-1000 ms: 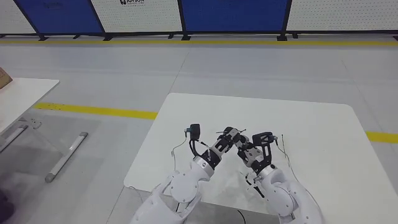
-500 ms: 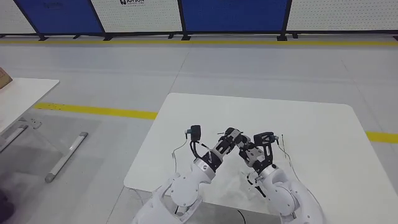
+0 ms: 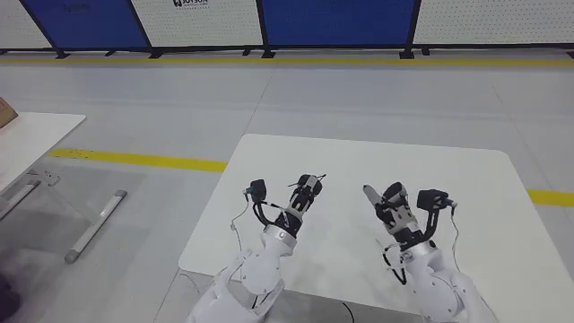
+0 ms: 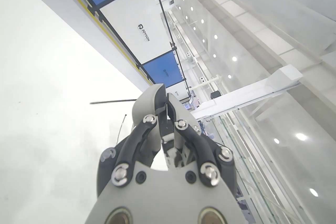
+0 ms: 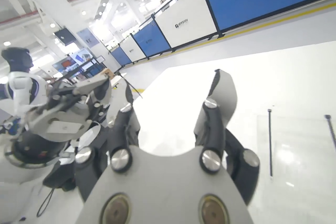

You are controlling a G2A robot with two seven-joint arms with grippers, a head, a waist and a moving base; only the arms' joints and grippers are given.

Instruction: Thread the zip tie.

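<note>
A thin black zip tie (image 4: 113,102) is pinched in my left gripper (image 4: 166,102), which is shut on it; the tail sticks out sideways over the white table (image 3: 359,157). From above, my left gripper (image 3: 309,184) hangs over the table's left middle with the zip tie (image 3: 299,179) at its tip. My right gripper (image 3: 381,199) is a short way to the right of it, apart. Its fingers (image 5: 223,88) stand open with nothing between them. The right wrist view also catches my left gripper (image 5: 89,87) farther off, holding the zip tie (image 5: 132,88).
Two spare black zip ties (image 5: 270,141) (image 5: 330,130) lie flat on the table beside my right gripper, on what looks like a clear sheet. Blue and white fence panels (image 3: 341,4) stand far behind. A second white table (image 3: 27,139) is at the left.
The two grippers were close together over the table's middle. They have drawn apart: the left went left with the zip tie, the right went right.
</note>
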